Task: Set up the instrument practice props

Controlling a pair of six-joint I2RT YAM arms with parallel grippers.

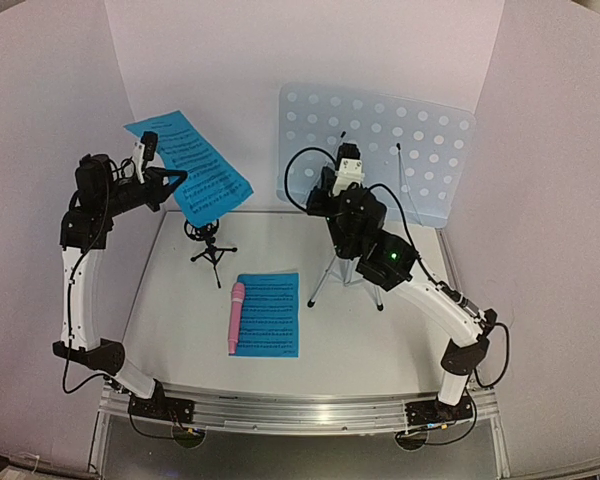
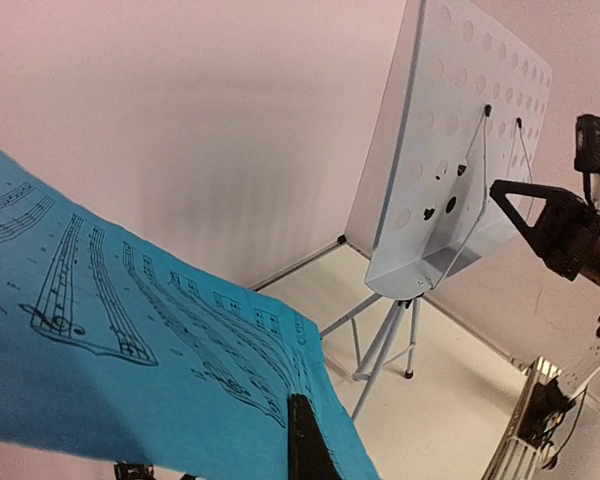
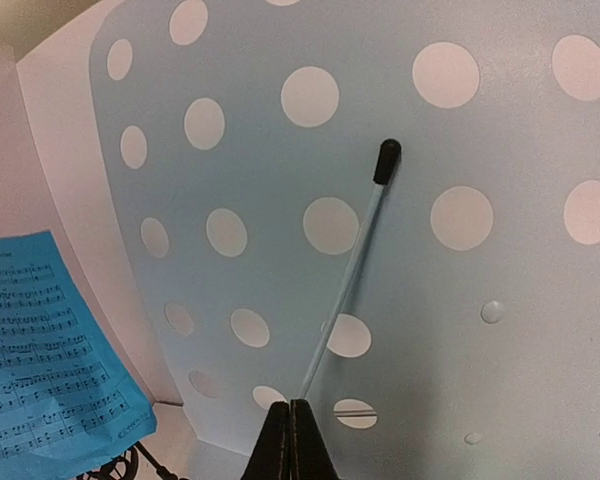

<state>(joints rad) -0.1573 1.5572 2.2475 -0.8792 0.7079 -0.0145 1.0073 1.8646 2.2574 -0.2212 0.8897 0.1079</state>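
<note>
Music stand (image 1: 430, 130), pale blue and perforated, stands upright on its silver tripod (image 1: 325, 280) toward the far right of the table (image 1: 380, 340), with no paper on its desk. The right gripper (image 3: 292, 440), jaws pressed together, points at the foot of one wire page retainer (image 3: 350, 270) on the desk; whether it pinches the wire cannot be told. The left gripper (image 1: 178, 178), clamped on an edge of one blue music sheet (image 1: 195, 165), holds it in the air above the table's far left corner, well apart from the stand. The second music sheet (image 1: 270, 315) lies flat near the middle of the near edge, with the pink microphone (image 1: 236, 317) lying along its left margin. The black tripod mic holder (image 1: 212, 245) stands just beyond them, left of centre. Judged progress: partway. Stand and holder are erected, but neither sheet rests on the stand, and the microphone is not yet in its holder.
</note>
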